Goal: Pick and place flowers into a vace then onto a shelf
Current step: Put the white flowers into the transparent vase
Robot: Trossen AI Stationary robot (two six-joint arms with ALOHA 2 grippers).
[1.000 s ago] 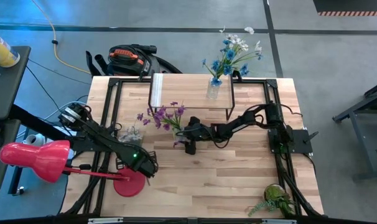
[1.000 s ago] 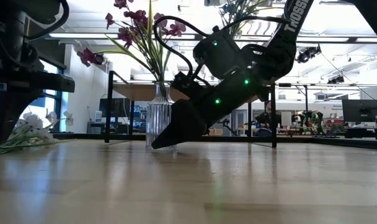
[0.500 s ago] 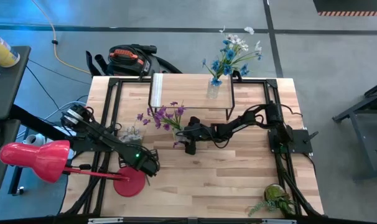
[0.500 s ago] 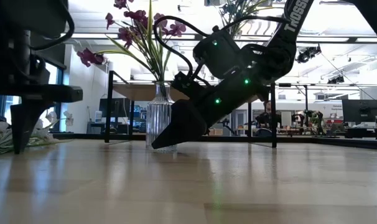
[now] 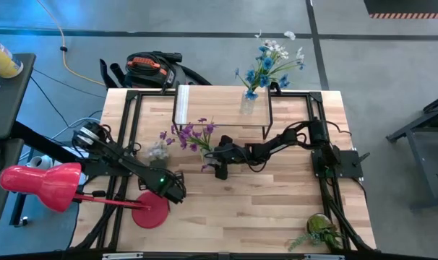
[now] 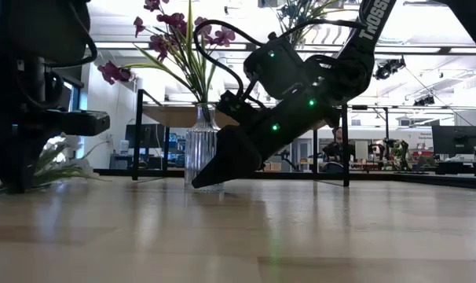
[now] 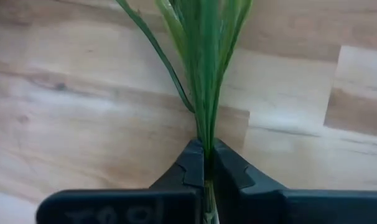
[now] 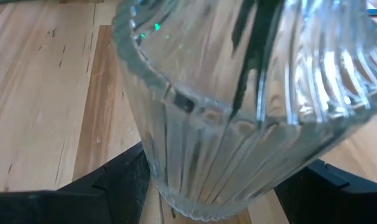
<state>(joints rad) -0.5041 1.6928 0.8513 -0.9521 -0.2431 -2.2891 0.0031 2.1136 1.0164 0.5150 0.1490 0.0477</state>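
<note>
The pale white flowers (image 5: 157,151) lie left of centre, their green stems (image 7: 204,74) running into my left gripper (image 5: 173,191), which is shut on them. A ribbed glass vase (image 8: 238,124) with purple flowers (image 5: 194,134) stands on the table in front of the shelf (image 5: 222,108). My right gripper (image 5: 219,169) is at its base (image 6: 203,179). A second vase with blue and white flowers (image 5: 266,65) stands on the shelf's right half. My left gripper pinches the bundle of green stems at their lower end (image 7: 206,158) between its two fingers, coming from above, the stems leading away over the tabletop; the blossom end (image 6: 61,157) shows low above the table. My right gripper has one finger (image 8: 126,183) on each side of the vase's lower wall (image 8: 176,186), slanting down from the table's right. The vase stands upright on the table.
A red lamp-like object (image 5: 42,184) with a round red base (image 5: 151,214) sits at the table's left near edge beside my left arm. A bushy potted plant (image 5: 320,231) stands at the right near corner. Bare wood (image 5: 248,209) lies in the near middle.
My left gripper, shut on the stems, has shifted slightly toward the table's right, and the white flowers have moved with it; their blossom end has risen a little from the table. My right arm and the vase have stayed still.
</note>
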